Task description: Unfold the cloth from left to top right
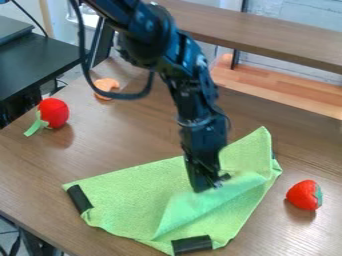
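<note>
Cloth (133, 200): shows light green, with paler mint on the flap (194, 207) and black on two edge strips (192, 244); Gripper (211, 184) and arm (194, 90): show black; Left toy (55, 111): shows red with light green stem (35, 127); Right toy (302, 195): shows red with darker green cap (318, 195); Small piece (105, 86): shows pale orange; Table (127, 145): shows brown wood grain; Lower ledge (274, 92): shows orange-brown plank pattern

The arm (143, 40) is cut off above the cloth (133, 200) and hides part of its far edge. Where the end effector (215, 185) meets the cloth, its fingers pinch the fabric. The cloth's fold (200, 205) covers some of its surface. Beyond the cloth, a cable (84, 55) partly hides an orange thing (105, 84); nearer, the bench (100, 150) is cut off.
</note>
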You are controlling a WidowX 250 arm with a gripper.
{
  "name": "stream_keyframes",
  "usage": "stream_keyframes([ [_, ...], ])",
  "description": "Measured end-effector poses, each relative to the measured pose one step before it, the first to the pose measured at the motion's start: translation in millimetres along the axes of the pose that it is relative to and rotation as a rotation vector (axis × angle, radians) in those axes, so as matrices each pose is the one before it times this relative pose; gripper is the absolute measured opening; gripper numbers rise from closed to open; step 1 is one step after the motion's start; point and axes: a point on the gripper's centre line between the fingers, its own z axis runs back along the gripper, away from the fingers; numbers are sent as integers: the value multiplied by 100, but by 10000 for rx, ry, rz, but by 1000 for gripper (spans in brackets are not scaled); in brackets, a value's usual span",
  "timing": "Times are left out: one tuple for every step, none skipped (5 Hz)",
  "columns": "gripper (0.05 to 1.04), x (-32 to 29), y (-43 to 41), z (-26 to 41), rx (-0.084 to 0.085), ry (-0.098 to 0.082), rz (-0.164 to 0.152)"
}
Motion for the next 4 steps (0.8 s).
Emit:
stream_keyframes([
  [49,-229,1965,815,202,-227,355],
  [49,497,2382,798,221,-138,558],
  [49,711,3099,356,275,293,1068],
  [49,791,2394,862,162,396,914],
])
